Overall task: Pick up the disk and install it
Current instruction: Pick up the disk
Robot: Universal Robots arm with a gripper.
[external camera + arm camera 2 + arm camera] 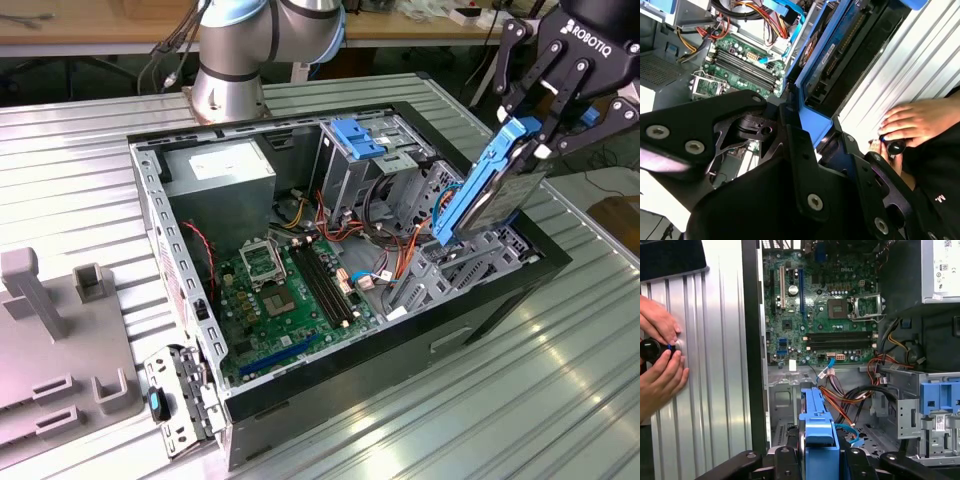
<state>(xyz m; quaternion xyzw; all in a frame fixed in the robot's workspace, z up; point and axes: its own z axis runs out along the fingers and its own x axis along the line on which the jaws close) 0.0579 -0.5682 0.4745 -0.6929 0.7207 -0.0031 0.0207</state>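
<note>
The disk (488, 192), a dark drive in a blue plastic carrier frame, hangs steeply tilted over the open computer case (190, 300), at the exterior view's right. Its lower end dips toward the drive bay by the orange cables. My gripper (540, 135) is shut on the disk's upper end. In the second wrist view the disk (840, 55) runs away from the gripper (810, 125) along the case wall. In the first wrist view the blue carrier of the disk (817, 425) sticks out from between the black fingers (790, 460), above the metal bay floor.
Inside the case lie a green motherboard (280, 290), a grey power-supply box (220, 170) and a metal drive cage with a blue latch (355, 135). A person's hands (660, 360) rest on the ribbed table beside the case. A grey fixture (60, 340) stands at the exterior view's left.
</note>
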